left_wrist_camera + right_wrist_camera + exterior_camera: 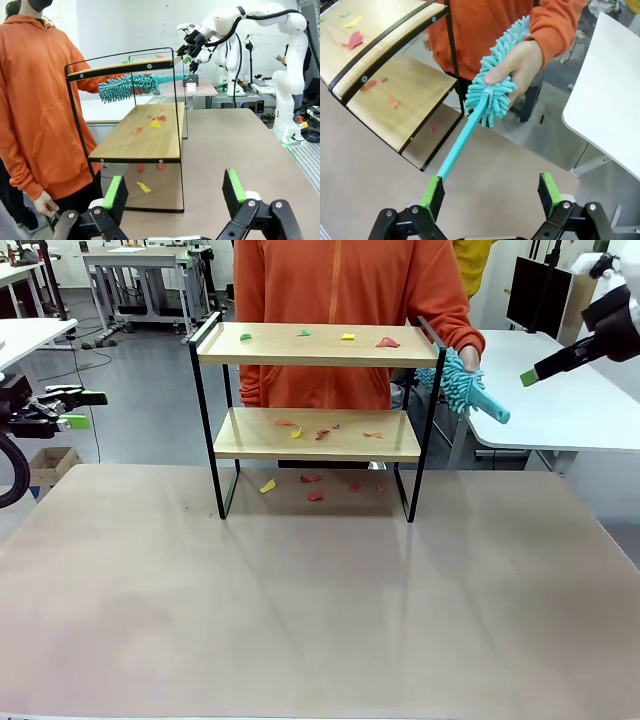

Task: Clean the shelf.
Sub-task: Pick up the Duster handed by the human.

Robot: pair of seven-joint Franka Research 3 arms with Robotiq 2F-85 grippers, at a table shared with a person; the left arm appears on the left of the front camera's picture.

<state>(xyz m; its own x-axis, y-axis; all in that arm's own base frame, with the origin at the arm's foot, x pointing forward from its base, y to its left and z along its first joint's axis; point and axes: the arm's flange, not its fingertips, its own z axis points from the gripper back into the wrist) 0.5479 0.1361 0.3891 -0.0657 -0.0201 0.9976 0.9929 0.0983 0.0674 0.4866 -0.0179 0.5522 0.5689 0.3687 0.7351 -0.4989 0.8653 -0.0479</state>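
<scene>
A person's hand [517, 65] holds the fluffy teal duster [470, 126] by its head, its plastic handle reaching towards the wide-open, empty right gripper [491, 187], apparently a handover.

I read the shelf [320, 357] as pale wood boards, matt, with faint grain, in a thin black metal frame [207, 430] with a dull painted finish. The scraps [387, 342] on it look like thin coloured paper. The duster [490, 95] has a shaggy teal cloth head of soft noodle-like tufts on a smooth teal plastic handle [462, 142]. The table [320, 600] is smooth beige with a soft sheen. The person's orange top [340, 290] is matt cloth. My left gripper [172, 195] carries matt green pads [114, 192] on black fingers; the right arm [270, 15] has a glossy white shell.
</scene>
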